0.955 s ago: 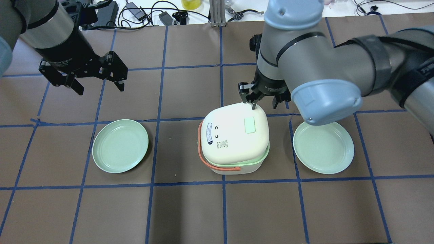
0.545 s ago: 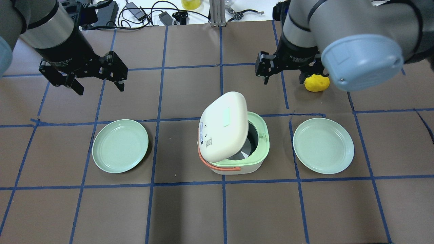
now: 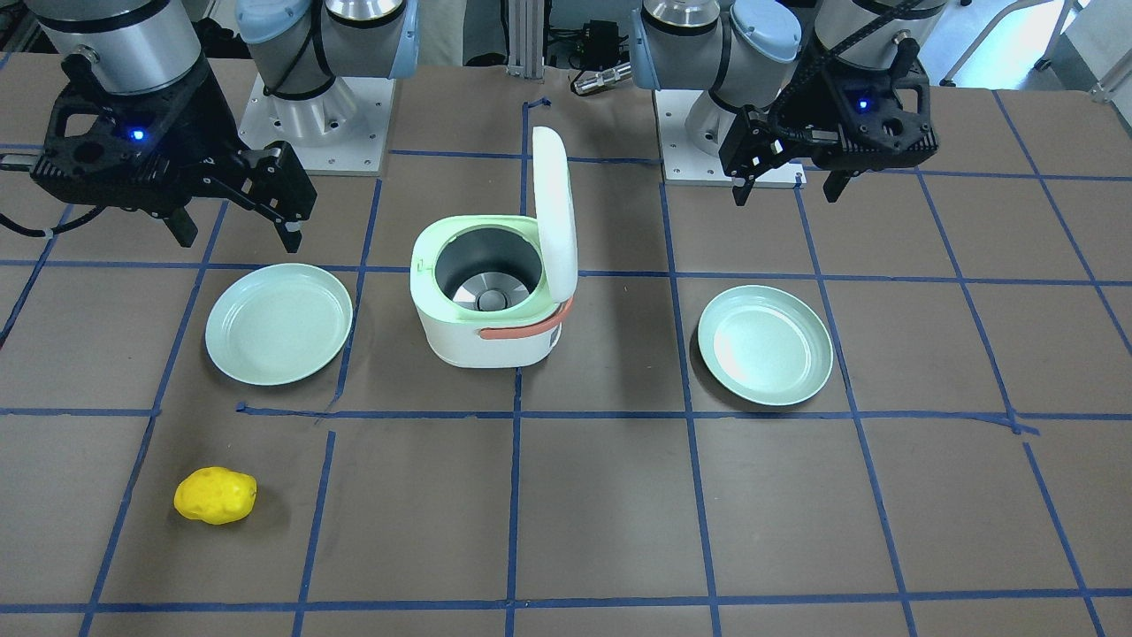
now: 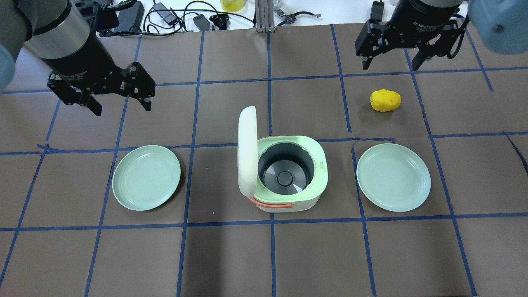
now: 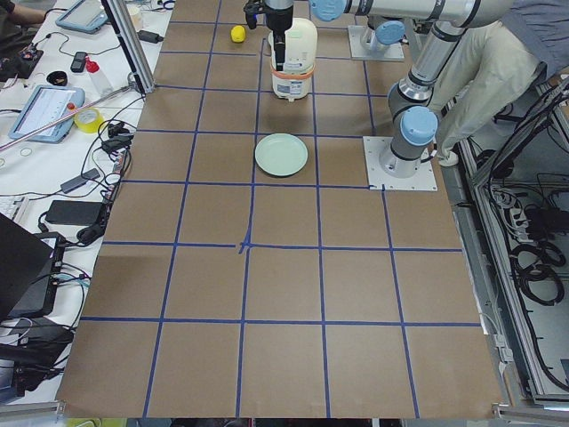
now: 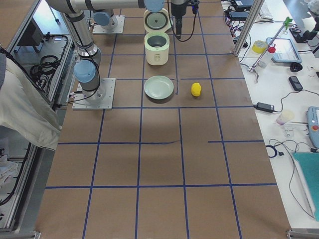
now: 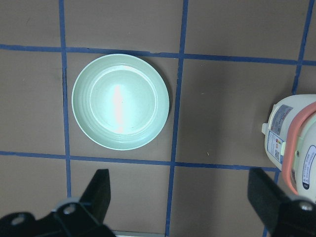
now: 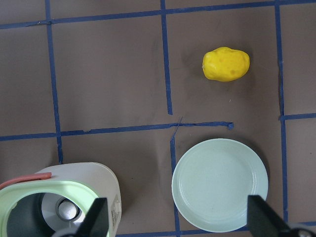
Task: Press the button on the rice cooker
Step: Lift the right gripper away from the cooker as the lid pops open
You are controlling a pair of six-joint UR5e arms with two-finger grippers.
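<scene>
The white and green rice cooker (image 4: 288,198) stands mid-table with its lid (image 4: 246,152) swung fully open and upright; the empty grey pot (image 4: 284,177) shows. It also shows in the front view (image 3: 486,336). My right gripper (image 4: 390,66) is open and empty, raised over the far right of the table, well clear of the cooker. My left gripper (image 4: 123,108) is open and empty, raised at the far left. The right wrist view shows the cooker's rim (image 8: 29,195) at the lower left. I cannot pick out the button.
A green plate (image 4: 146,177) lies left of the cooker and another green plate (image 4: 394,177) lies right of it. A yellow potato-shaped object (image 4: 385,100) lies beyond the right plate. Cables and gear line the far table edge.
My right gripper lifted off the cooker's far top edge and drew back to the far right. The lid sprang from shut to fully upright. The left arm has not moved.
</scene>
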